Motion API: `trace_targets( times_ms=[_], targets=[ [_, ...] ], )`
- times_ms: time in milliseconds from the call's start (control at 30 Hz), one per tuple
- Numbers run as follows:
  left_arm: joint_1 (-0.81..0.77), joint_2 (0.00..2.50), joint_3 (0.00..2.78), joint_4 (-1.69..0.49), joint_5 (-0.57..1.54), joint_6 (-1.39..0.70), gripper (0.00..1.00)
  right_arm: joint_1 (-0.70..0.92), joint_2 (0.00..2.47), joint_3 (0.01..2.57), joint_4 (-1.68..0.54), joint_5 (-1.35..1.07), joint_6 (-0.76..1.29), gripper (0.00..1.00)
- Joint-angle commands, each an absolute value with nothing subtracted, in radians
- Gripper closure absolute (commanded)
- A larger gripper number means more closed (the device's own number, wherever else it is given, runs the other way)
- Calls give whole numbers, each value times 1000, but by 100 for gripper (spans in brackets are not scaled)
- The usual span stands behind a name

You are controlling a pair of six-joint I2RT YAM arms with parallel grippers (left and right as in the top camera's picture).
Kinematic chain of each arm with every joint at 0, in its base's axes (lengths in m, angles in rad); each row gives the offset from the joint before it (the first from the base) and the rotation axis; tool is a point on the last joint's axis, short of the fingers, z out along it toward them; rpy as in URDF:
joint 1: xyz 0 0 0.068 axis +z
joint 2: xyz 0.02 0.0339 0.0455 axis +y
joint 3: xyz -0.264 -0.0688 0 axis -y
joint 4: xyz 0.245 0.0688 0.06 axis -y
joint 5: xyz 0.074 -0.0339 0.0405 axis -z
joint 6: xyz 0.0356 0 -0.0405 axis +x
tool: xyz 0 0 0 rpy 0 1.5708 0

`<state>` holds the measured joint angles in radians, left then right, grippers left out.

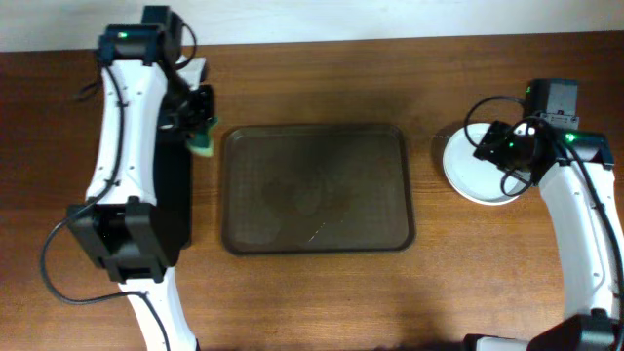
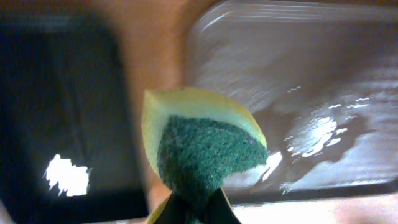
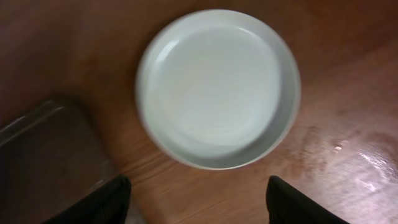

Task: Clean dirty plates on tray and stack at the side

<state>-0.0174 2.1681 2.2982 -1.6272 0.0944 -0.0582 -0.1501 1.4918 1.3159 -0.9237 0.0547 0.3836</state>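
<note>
The brown translucent tray (image 1: 314,189) lies in the middle of the table with no plates on it; it also shows in the left wrist view (image 2: 298,93) and at the left edge of the right wrist view (image 3: 43,162). White plates (image 1: 478,171) sit stacked on the wood to the right of the tray, seen as one clean round plate in the right wrist view (image 3: 217,87). My right gripper (image 3: 196,202) is open and empty just above them. My left gripper (image 2: 194,208) is shut on a green and yellow sponge (image 2: 202,146), held at the tray's upper left corner (image 1: 203,139).
A narrow black tray (image 1: 175,195) lies left of the brown tray under my left arm; it also shows in the left wrist view (image 2: 62,112). The table's back edge runs along the top.
</note>
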Motion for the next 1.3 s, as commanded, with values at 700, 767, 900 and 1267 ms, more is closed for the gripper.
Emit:
trace_targets(
  times_ms=[700, 767, 900, 1267],
  targets=[
    [131, 1658, 1911, -1288, 23, -131, 1, 59, 1405, 1641, -1149, 11, 190, 2],
    [131, 1634, 1911, -1288, 23, -131, 1, 59, 1344, 1726, -1224, 11, 187, 2],
    [131, 1635, 1911, -1288, 23, -131, 1, 59, 1246, 1741, -1235, 10, 191, 2],
    [131, 1635, 1911, -1288, 23, -131, 1, 59, 1214, 1668, -1172, 65, 157, 2]
  ],
)
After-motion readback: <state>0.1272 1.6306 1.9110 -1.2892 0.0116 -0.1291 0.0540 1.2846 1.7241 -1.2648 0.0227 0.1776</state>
